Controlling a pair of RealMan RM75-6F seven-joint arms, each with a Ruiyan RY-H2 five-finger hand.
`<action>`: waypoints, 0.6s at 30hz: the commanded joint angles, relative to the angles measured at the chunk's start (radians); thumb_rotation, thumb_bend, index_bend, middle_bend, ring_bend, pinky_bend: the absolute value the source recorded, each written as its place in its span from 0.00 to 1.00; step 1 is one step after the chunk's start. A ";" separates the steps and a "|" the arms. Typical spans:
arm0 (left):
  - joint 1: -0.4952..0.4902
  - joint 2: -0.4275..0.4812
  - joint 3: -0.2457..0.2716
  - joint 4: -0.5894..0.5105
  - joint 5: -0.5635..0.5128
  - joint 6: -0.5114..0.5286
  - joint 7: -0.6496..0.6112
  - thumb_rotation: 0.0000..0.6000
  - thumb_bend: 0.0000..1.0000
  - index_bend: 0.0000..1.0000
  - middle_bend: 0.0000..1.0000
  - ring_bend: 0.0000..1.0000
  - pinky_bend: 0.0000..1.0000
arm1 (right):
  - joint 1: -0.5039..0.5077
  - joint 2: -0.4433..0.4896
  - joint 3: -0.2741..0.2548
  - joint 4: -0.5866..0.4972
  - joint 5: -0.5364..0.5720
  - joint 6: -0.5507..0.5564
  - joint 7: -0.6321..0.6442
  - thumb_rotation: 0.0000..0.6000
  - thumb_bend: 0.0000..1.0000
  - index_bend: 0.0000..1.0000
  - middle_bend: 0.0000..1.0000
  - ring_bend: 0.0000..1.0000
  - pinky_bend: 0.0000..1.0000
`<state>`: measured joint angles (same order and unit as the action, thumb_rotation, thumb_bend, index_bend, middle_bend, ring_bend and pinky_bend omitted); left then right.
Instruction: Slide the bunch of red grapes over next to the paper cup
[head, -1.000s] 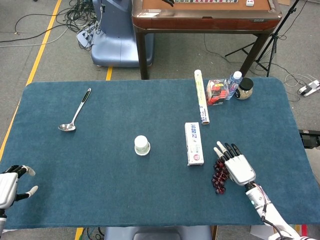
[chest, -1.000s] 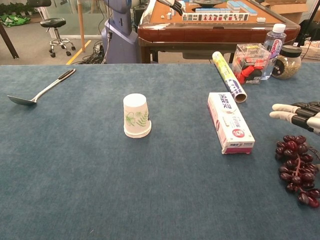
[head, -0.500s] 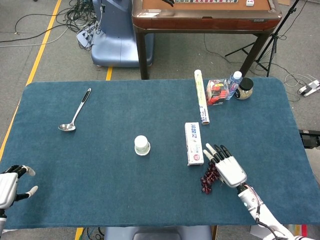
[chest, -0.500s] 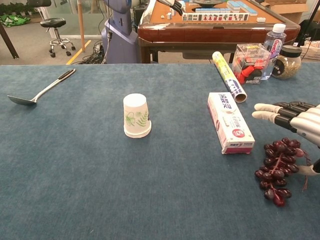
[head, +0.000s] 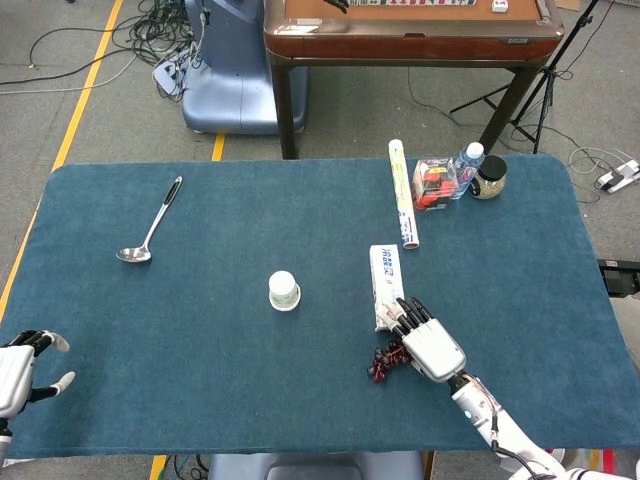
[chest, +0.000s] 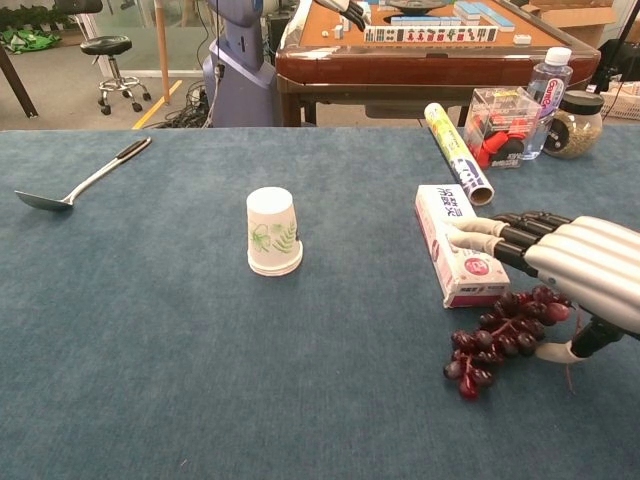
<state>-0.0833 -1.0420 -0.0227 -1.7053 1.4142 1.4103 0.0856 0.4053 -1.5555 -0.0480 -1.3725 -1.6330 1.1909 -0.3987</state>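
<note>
Right robot hand (chest: 575, 262), fingers extended and apart, moves leftward, pushing the red grapes (chest: 500, 337), holding nothing. Left robot hand (head: 20, 372) lies open. Paper cup (chest: 272, 231) stands upside down, well apart from the grapes.

One cup (chest: 273, 232), one grape bunch (chest: 500, 338), one ladle (chest: 82, 182)

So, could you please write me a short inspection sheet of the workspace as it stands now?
Surface: table covered in blue cloth.
Job's things: red grapes lie on the cloth at the right hand, apart from the upturned paper cup.
Clutter: white box beside the grapes; ladle; roll; clear box, bottle, jar at the far edge.
Hands: right hand flat, fingers over the box, thumb behind the grapes; left hand empty, at the near edge.
Cables: on the floor.
Surroundings: wooden table, stool.
</note>
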 joint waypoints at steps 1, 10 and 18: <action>0.000 0.000 0.000 0.000 0.000 0.000 0.000 1.00 0.20 0.48 0.43 0.32 0.46 | 0.004 -0.006 0.000 -0.006 -0.004 -0.004 -0.006 1.00 0.00 0.00 0.00 0.00 0.11; 0.001 0.002 -0.003 0.002 -0.006 0.001 -0.003 1.00 0.20 0.48 0.43 0.32 0.46 | 0.024 -0.025 0.009 -0.032 -0.016 -0.018 -0.018 1.00 0.00 0.00 0.00 0.00 0.11; 0.000 0.002 -0.003 0.003 -0.006 -0.002 -0.005 1.00 0.20 0.48 0.43 0.32 0.46 | 0.039 -0.045 0.016 -0.061 -0.023 -0.027 -0.025 1.00 0.00 0.00 0.00 0.00 0.11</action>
<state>-0.0835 -1.0400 -0.0257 -1.7024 1.4079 1.4087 0.0811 0.4430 -1.5998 -0.0334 -1.4320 -1.6558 1.1653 -0.4230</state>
